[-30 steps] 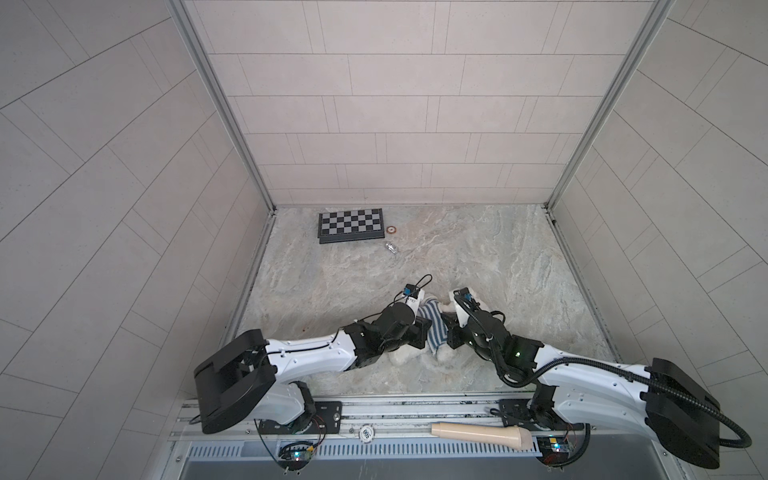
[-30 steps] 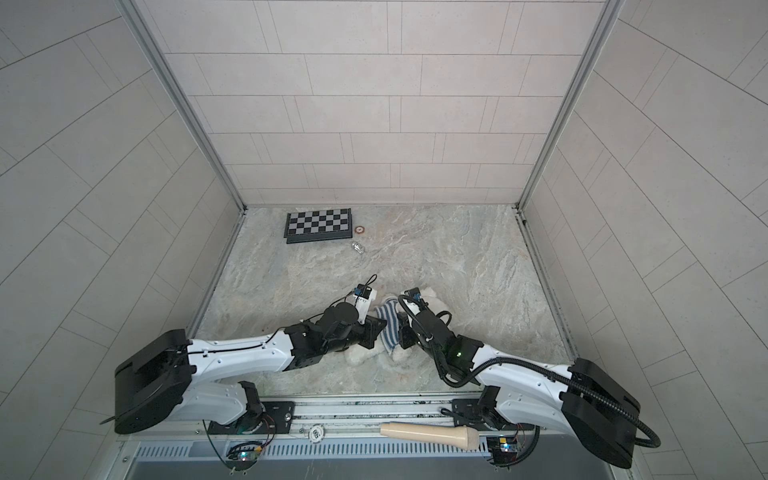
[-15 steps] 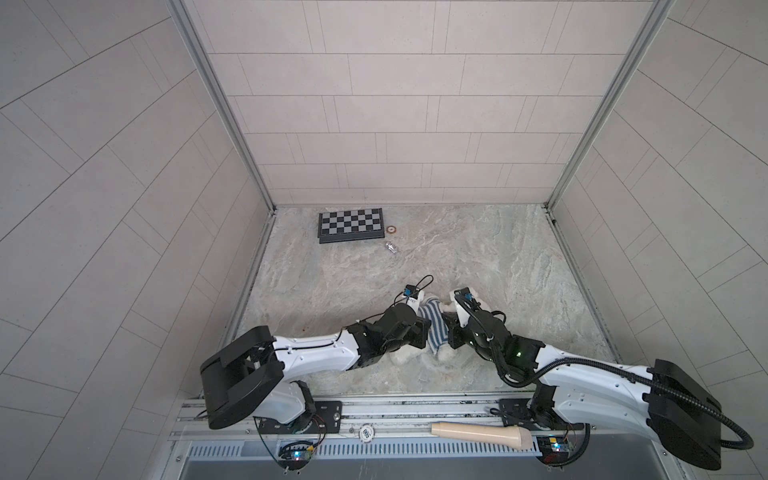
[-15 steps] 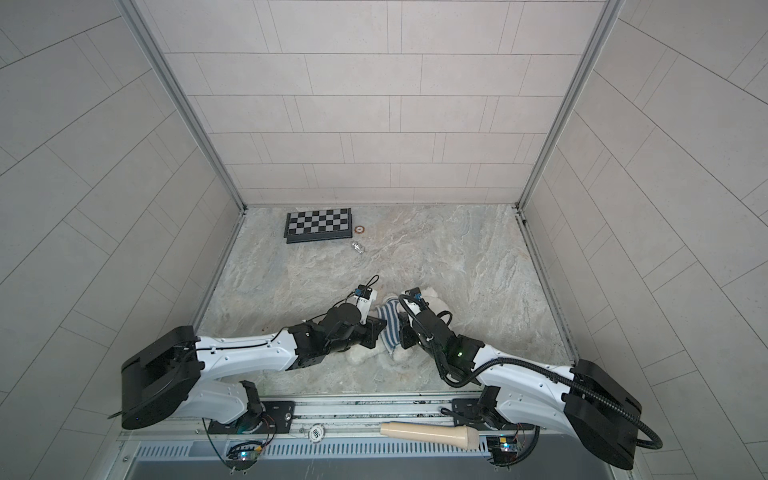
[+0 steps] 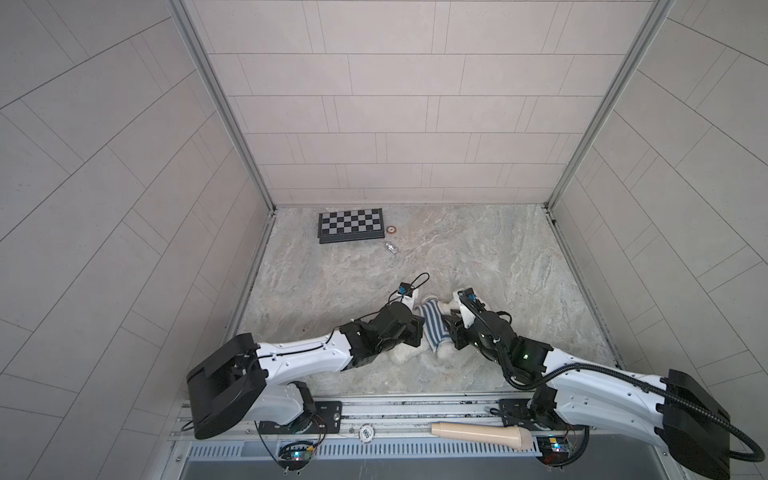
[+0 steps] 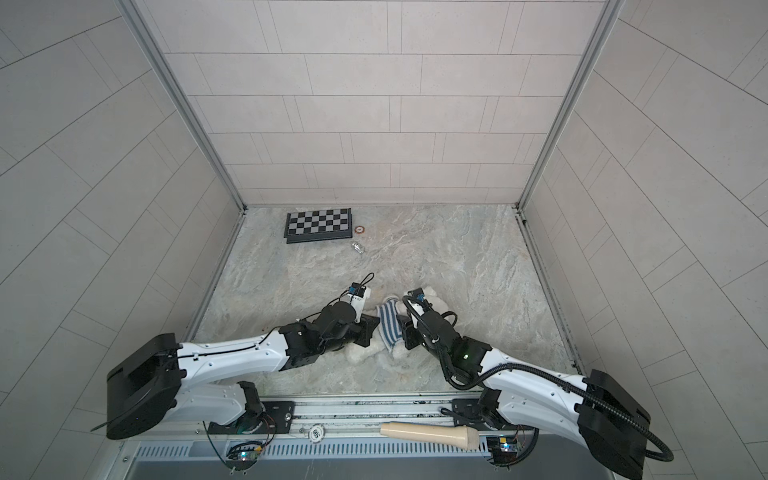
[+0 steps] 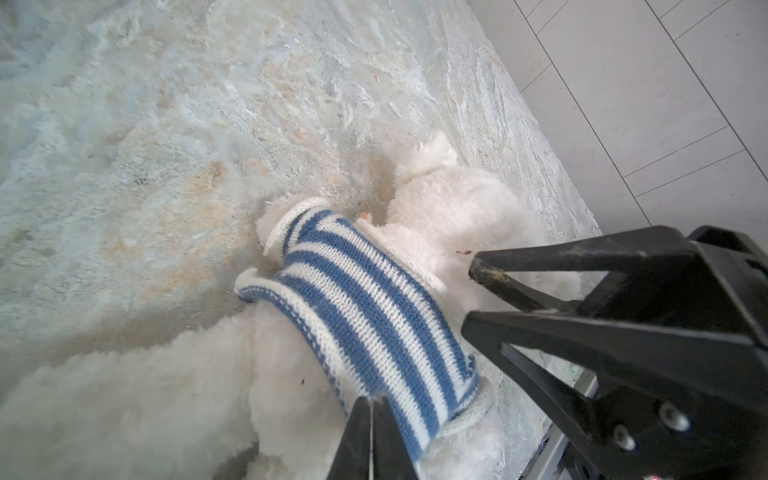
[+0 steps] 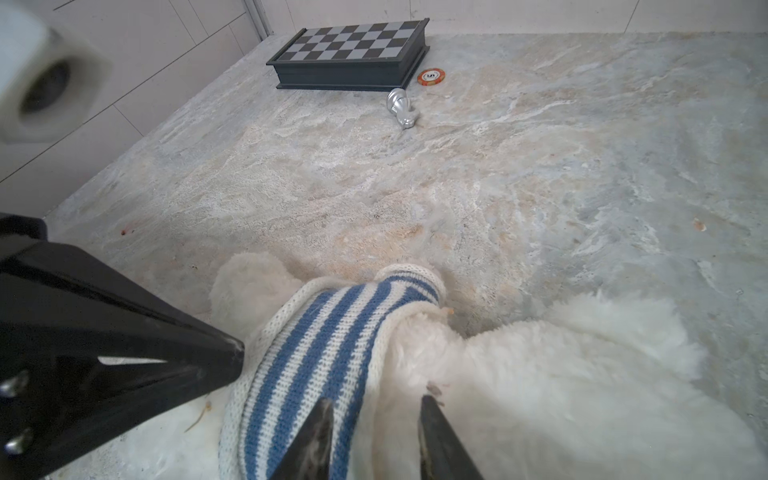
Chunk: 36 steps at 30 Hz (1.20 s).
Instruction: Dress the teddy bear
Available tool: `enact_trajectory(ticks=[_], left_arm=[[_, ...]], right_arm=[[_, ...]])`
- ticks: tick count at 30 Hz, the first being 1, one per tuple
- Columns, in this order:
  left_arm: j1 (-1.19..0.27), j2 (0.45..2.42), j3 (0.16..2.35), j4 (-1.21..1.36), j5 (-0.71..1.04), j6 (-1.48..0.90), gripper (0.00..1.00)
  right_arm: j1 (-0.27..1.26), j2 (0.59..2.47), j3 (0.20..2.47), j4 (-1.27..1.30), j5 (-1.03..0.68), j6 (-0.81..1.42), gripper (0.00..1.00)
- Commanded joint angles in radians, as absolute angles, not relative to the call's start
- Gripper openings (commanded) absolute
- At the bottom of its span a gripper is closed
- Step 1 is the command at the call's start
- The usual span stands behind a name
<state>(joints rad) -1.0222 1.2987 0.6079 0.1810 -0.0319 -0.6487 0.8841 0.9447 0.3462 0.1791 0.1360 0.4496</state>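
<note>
- teddy bear is laid on surface near front edge, striped sweater worn
- left hand is seen almost closed at sweater hem, grip unclear
- right hand is held part-open astride sweater edge

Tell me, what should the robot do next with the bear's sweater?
Probably open the left gripper and back off: the sweater already sits around the bear, the right gripper stands open, and only the left pinches the hem.

teddy bear between left gripper and right gripper, chessboard well behind, chip just right of it
</note>
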Motion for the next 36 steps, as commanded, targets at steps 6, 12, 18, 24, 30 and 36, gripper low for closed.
enact_trajectory(ticks=[6, 12, 18, 24, 30, 36], left_arm=[[-1.017, 1.224, 0.634, 0.136, -0.035, -0.585, 0.14], [-1.018, 1.186, 0.633, 0.111, -0.001, -0.526, 0.27], [-1.019, 1.189, 0.686, 0.046, 0.033, -0.447, 0.46], [-1.066, 1.247, 0.771, -0.023, 0.042, -0.323, 0.61], [-1.156, 1.356, 0.863, -0.077, -0.002, -0.218, 0.63], [-1.244, 1.502, 0.969, -0.130, -0.149, -0.166, 0.68]], right_arm=[[0.881, 0.875, 0.402, 0.032, 0.145, 0.458, 0.52], [0.839, 0.787, 0.438, -0.121, 0.149, 0.451, 0.63], [0.704, 0.712, 0.430, -0.235, 0.032, 0.485, 0.67], [0.568, 0.691, 0.428, -0.285, -0.104, 0.479, 0.70], [0.486, 0.657, 0.402, -0.308, -0.112, 0.482, 0.71], [0.314, 0.624, 0.357, -0.259, -0.218, 0.505, 0.72]])
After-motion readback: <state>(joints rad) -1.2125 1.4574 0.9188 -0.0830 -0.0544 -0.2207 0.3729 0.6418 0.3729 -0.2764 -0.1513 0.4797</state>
